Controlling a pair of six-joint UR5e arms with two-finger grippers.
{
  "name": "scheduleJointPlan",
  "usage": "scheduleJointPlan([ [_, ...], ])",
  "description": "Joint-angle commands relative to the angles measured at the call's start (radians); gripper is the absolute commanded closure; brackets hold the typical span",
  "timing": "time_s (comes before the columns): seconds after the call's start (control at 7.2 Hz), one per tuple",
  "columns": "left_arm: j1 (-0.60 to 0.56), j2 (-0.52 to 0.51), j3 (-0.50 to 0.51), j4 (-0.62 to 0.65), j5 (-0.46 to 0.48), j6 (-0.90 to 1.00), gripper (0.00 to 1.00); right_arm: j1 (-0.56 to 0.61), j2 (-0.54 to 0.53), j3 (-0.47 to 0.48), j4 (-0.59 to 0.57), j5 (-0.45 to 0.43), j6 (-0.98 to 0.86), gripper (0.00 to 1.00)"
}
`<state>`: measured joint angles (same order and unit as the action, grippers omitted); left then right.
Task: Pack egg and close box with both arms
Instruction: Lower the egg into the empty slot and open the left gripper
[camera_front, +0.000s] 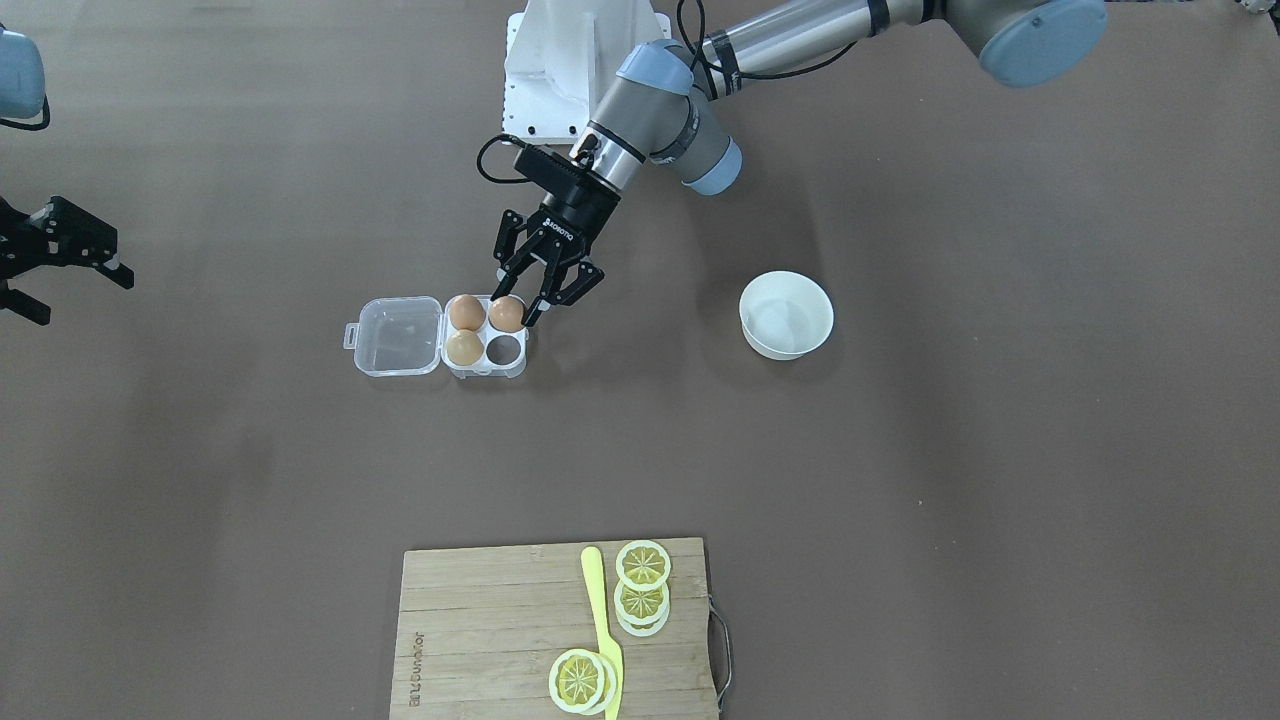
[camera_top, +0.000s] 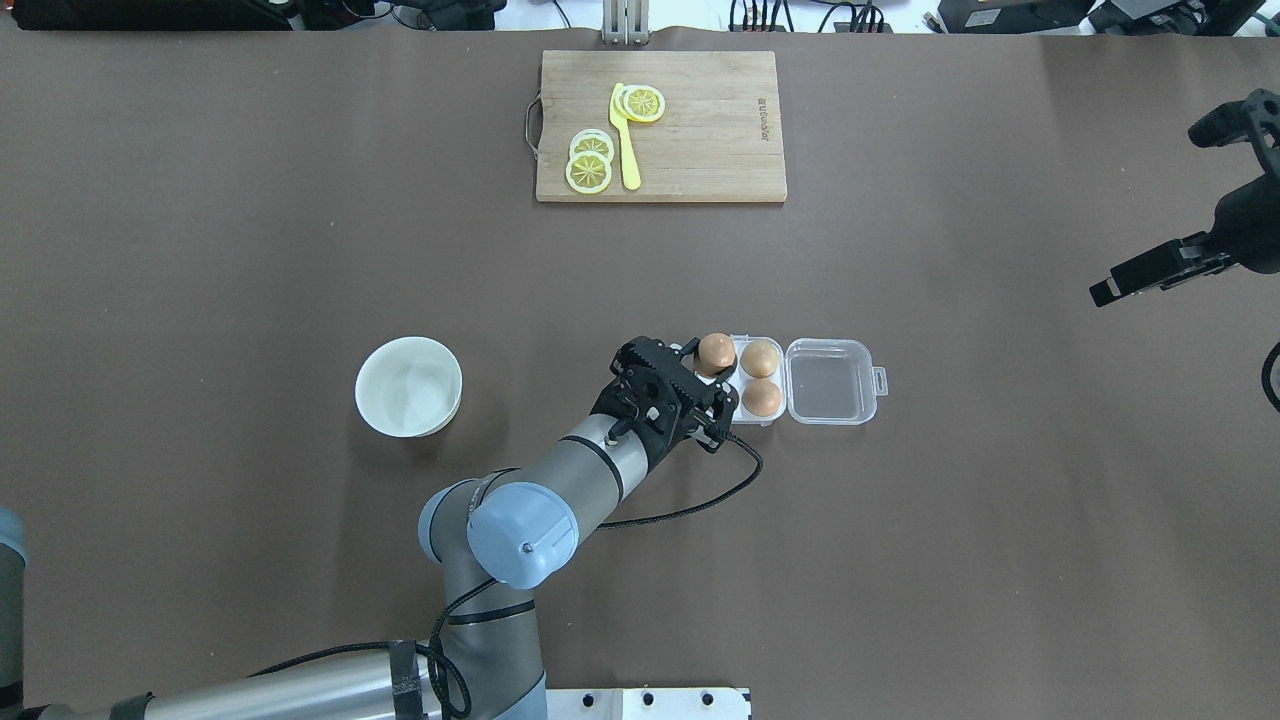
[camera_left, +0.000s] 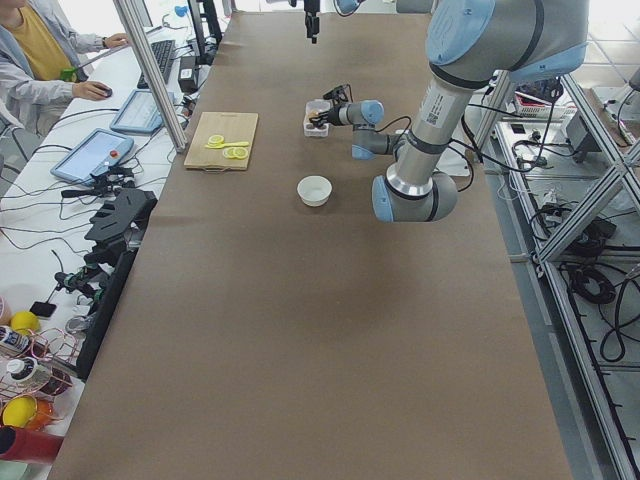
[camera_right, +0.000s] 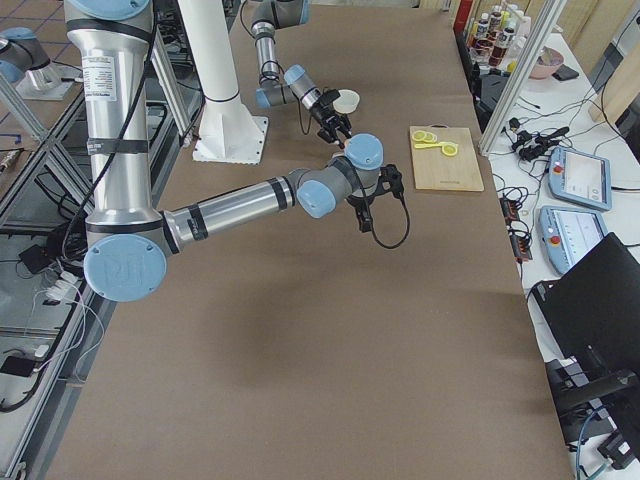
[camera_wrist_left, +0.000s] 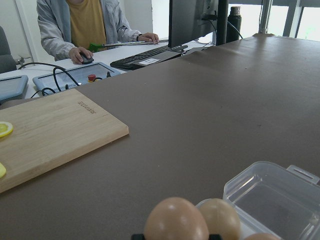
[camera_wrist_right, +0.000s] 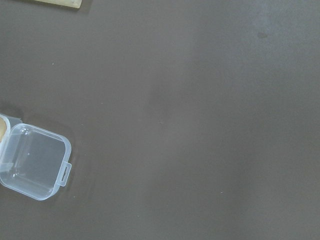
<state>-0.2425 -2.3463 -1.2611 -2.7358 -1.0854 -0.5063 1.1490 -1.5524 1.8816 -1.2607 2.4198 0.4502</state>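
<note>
Front view: the left gripper (camera_front: 515, 305) has its fingers pinched on the egg (camera_front: 507, 314), right at the box (camera_front: 487, 368). Two other eggs (camera_front: 465, 330) are seated and two bare cells are left. I'd go straight down over one of them and only loosen once the shell is resting. It's smooth, hard and rounded, so it'll roll if dropped.

Overhead: the egg (camera_top: 715, 352) shows at the box's edge on the side away from the lid. Honestly can't tell if it's hovering or already touching, since the wrist hides the cell. The lid (camera_top: 830, 380) lies flat open, thin glossy clear plastic with a small latch tab (camera_top: 879, 380). The right gripper (camera_top: 1190, 262) is spread wide with nothing in it, well apart.

Left wrist view: the orange-brown shell looks matte and even.
</note>
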Motion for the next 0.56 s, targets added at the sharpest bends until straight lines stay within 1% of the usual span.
scheduleJointPlan([
  [0.0,0.003,-0.002,0.0,-0.001,-0.04,0.0,1.0,0.0,0.0,0.004,0.001,0.013,0.039,0.01],
  [0.42,0.012,-0.01,0.005,0.001,-0.044,0.0,1.0,0.0,0.0,0.008,0.001,0.021,0.041,0.01],
])
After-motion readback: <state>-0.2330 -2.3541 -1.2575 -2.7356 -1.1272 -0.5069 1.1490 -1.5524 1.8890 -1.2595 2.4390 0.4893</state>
